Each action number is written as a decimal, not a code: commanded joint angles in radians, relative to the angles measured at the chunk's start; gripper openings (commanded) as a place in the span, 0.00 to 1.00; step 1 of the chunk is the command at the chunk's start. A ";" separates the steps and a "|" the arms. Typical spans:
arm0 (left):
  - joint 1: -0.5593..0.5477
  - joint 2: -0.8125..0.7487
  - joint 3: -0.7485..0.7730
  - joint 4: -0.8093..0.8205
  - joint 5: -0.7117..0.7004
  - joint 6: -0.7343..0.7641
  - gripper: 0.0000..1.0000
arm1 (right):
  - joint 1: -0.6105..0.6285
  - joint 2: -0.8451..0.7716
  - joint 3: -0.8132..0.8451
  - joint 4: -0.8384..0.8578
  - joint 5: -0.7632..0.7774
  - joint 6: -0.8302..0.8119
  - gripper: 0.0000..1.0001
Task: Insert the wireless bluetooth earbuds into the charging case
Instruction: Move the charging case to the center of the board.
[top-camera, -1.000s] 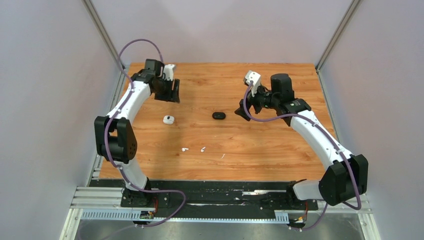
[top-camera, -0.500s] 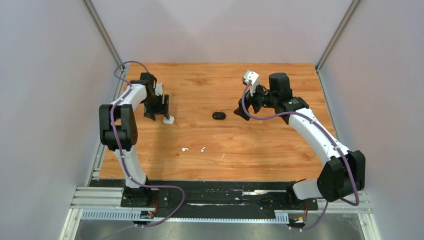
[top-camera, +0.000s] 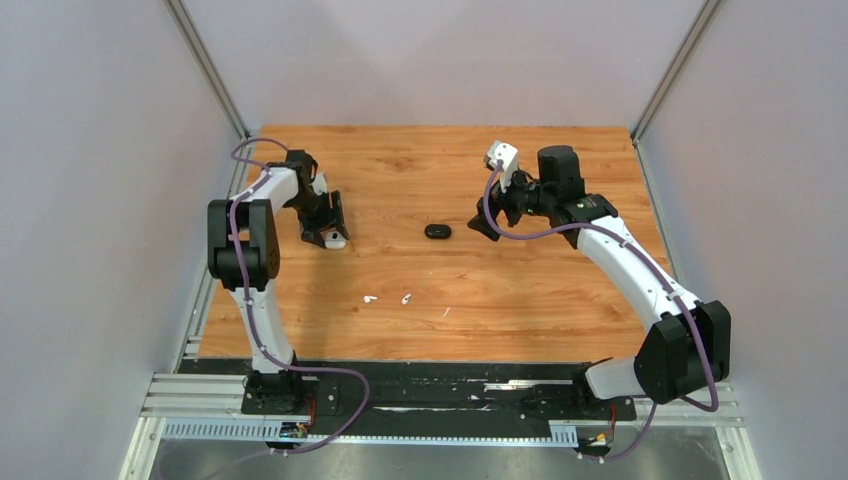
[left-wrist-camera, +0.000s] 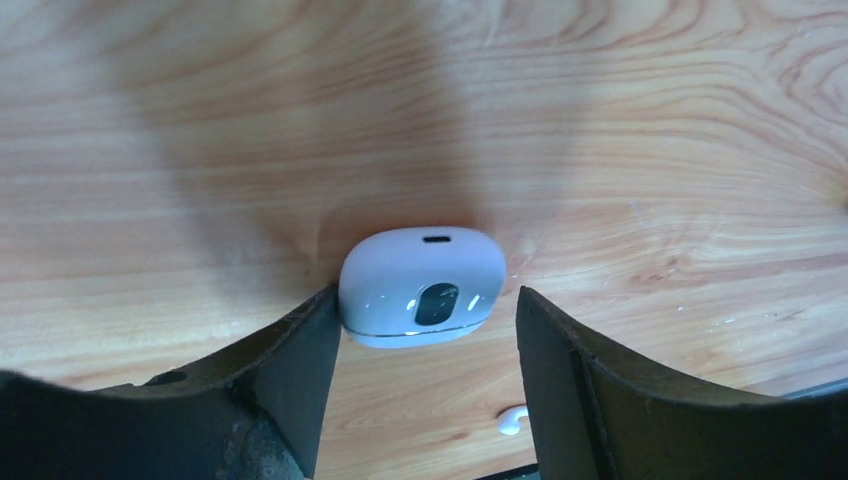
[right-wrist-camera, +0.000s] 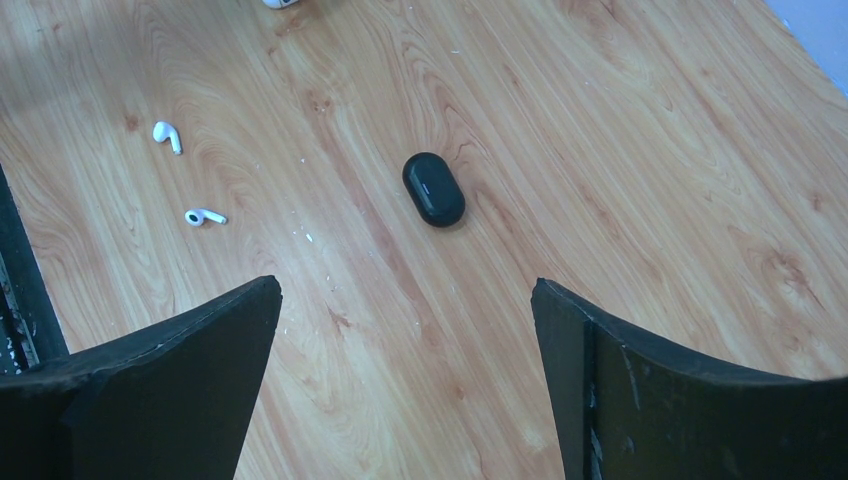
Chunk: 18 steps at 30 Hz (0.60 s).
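Left fingers (left-wrist-camera: 285, 375) spread, flanking white case (left-wrist-camera: 422, 285)

The left fingers (left-wrist-camera: 290, 380) have swung in and lowered to straddle the white case (left-wrist-camera: 422, 285).

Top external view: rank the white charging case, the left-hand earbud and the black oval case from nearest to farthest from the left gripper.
1. white charging case: sits between the open fingers of the left gripper.
2. left-hand earbud: on the table, closer to the arm bases and to the gripper's right.
3. black oval case: mid-table, farther to the right.
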 joint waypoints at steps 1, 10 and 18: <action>-0.050 0.075 0.066 0.026 0.042 -0.027 0.69 | 0.001 -0.008 0.035 0.004 -0.008 0.009 0.98; -0.203 0.198 0.242 0.027 0.059 0.136 0.32 | 0.002 -0.013 0.025 0.004 0.002 -0.010 0.97; -0.264 0.249 0.368 -0.008 0.040 0.298 0.26 | 0.002 -0.026 -0.004 0.005 0.010 -0.032 0.97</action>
